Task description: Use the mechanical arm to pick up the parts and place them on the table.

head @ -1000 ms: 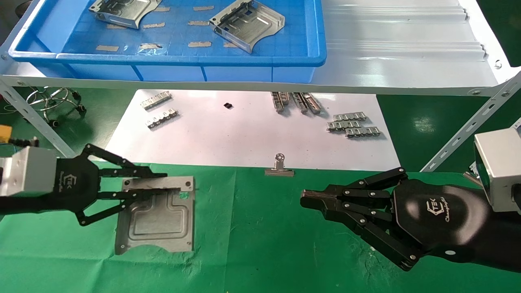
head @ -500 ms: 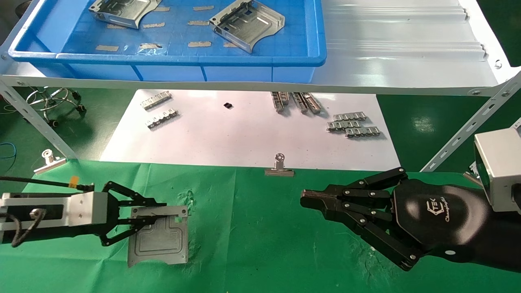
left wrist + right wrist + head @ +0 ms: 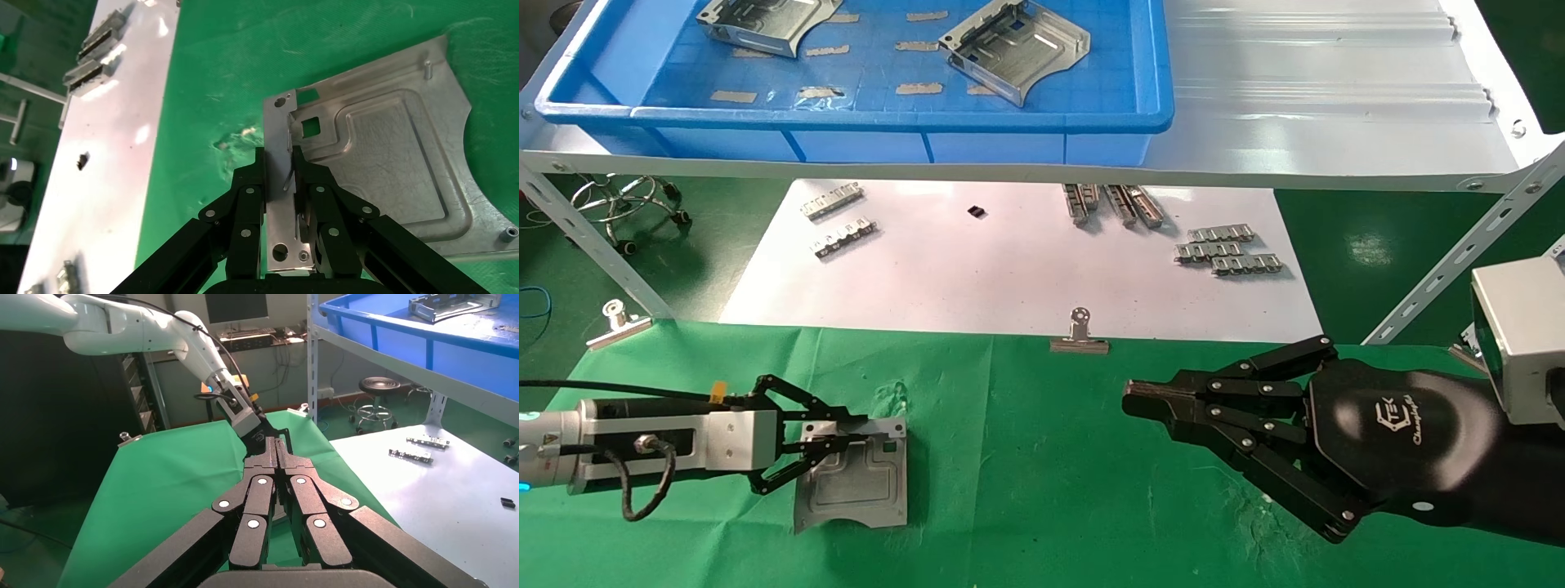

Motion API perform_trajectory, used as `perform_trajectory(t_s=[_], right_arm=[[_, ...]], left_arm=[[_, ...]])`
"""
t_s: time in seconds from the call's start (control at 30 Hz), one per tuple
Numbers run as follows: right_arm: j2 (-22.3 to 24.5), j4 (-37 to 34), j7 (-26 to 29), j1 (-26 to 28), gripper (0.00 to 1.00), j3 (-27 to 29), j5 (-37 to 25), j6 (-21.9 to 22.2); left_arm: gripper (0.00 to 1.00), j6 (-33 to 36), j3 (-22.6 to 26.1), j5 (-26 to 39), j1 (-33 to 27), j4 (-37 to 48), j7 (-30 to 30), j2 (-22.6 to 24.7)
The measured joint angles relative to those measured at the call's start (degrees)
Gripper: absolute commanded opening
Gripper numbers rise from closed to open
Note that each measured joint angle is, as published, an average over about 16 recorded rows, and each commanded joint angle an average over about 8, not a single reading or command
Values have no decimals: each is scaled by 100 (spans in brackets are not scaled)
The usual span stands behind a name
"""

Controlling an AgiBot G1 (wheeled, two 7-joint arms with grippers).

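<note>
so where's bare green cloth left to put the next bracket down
The widest bare patch of the green cloth lies between the bracket held by the left claw and the shut right claw, below the binder clip. The near edge of the cloth is also bare. The white sheet has some toothed strips.

Far edge of bracket (image 3: 854,482) partly covered by left gripper (image 3: 842,434) fingers (image 3: 251,196); contact with green cloth (image 3: 1042,490) under them not visible. Right arm past the wrist box cut off by head view edge. Tray bracket (image 3: 764,20) beyond left gripper cropped at top. Small black item (image 3: 977,212) on white sheet (image 3: 1009,269) too small to identify. Right gripper (image 3: 1140,402) fingertips block the far bracket in right wrist view.
</note>
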Motion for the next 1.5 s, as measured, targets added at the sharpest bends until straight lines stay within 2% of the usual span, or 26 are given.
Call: perform_trajectory(t_s=[0.3,0.5,0.53,0.77,0.8,1.5], right_arm=[[0,0,0,0,0,0,0,0],[0,0,0,0,0,0,0,0],[0,0,0,0,6,0,0,0],[0,0,0,0,93,0,0,0],[0,0,0,0,100,0,0,0],[0,0,0,0,100,0,0,0]], left_arm=[[100,-1,-86,-132,67,-36,167,-32],[100,331,-155,-419,84,-42,-200,-136],[100,383,-169,-465,88,-47,-281,-153],[100,747,-326,-790,171,-184,-996,-272],[100,785,-353,-824,190,-220,-1105,-285],[100,977,-1250,-1261,789,-1402,-2619,-464]])
